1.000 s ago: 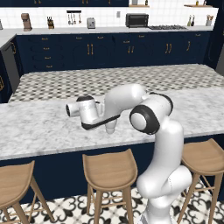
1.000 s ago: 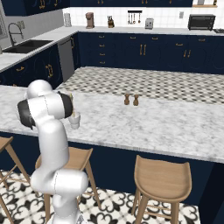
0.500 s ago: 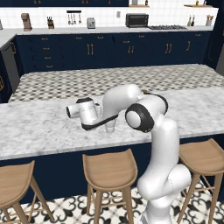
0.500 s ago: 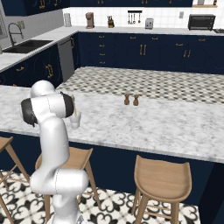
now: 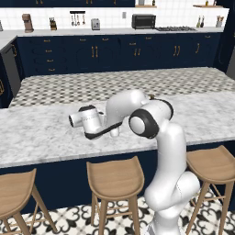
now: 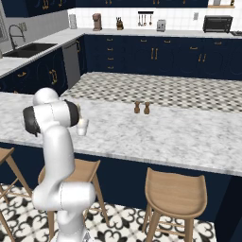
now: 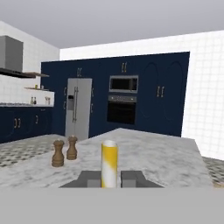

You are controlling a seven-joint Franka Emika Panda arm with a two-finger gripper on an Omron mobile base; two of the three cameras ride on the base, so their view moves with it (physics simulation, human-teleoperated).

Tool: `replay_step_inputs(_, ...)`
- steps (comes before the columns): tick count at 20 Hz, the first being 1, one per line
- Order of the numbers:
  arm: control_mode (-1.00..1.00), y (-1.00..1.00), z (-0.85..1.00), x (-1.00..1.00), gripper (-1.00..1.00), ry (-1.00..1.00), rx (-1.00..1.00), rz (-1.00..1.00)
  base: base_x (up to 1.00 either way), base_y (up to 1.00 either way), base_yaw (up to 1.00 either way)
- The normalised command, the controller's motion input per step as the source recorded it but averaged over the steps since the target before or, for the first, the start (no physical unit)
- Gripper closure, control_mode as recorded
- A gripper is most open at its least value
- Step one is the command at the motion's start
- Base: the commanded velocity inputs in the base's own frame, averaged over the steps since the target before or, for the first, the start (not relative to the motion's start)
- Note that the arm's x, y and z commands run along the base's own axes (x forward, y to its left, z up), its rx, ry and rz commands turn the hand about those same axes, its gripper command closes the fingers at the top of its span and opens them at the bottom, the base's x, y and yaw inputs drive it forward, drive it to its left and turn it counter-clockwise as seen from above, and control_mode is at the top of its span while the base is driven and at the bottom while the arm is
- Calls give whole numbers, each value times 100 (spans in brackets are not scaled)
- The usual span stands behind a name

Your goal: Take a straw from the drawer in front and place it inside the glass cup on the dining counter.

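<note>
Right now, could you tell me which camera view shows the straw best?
The hand view: the straw stands upright between the shut tool's fingertips, close and unobstructed. I cannot make it out in the left base view, and only faintly in the right one.

A: Is the glass cup fully visible?
B: No. My forearm covers it in the left base view; the right base view shows part. The straw is cut off below my fingers.
</note>
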Motion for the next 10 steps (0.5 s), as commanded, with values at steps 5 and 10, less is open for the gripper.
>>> replay_step_inputs(5,-100,0,-1,-61,100,-8,0,0,0,0,0)
replay_step_inputs(10,-100,-4,-4,-17,100,-5,0,-4,0,0,0)
